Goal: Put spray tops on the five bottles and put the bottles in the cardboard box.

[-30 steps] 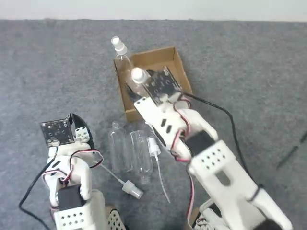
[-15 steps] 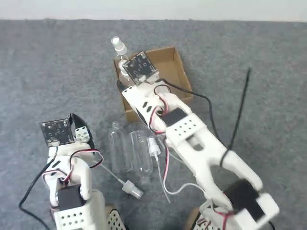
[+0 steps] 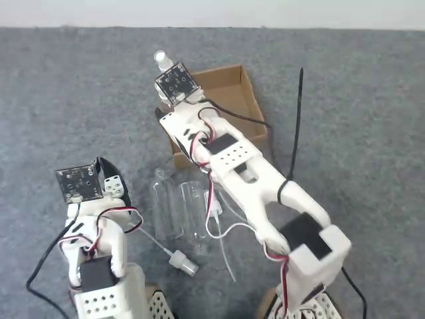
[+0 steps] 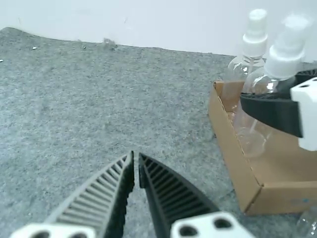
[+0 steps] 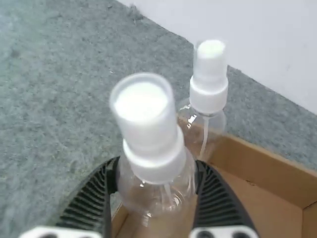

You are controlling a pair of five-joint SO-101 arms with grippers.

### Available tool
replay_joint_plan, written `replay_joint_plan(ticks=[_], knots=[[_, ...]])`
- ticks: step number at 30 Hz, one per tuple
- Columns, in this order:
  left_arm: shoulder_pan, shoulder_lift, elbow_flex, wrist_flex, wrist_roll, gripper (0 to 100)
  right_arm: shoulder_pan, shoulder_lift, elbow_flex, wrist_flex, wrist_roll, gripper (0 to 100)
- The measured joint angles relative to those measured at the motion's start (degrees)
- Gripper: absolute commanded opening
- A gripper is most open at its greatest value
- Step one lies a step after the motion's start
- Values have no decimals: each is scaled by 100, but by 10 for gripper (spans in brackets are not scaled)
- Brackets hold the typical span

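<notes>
Right wrist view: right tool [image 5: 156, 196] is gripping an upright capped bottle [image 5: 148, 129] at the cardboard box [image 5: 257, 163] edge, just beside a second capped bottle [image 5: 209, 84] standing at the box corner. Left tool [image 4: 136, 166] is hovering above the grey worktop [image 3: 80, 100], fingers nearly closed, holding nothing. Two uncapped bottles [image 3: 166, 206] are lying between the arms, with a loose spray top [image 3: 182, 261] near them.
</notes>
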Motion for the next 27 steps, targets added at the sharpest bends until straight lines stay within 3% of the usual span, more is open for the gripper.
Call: replay_joint_plan(ticks=[9,27], knots=[[0,0,0,0,0,13,246,826,-721,0,-967,6],[0,0,0,0,0,13,264,1380,-985,-527,-1020,7]])
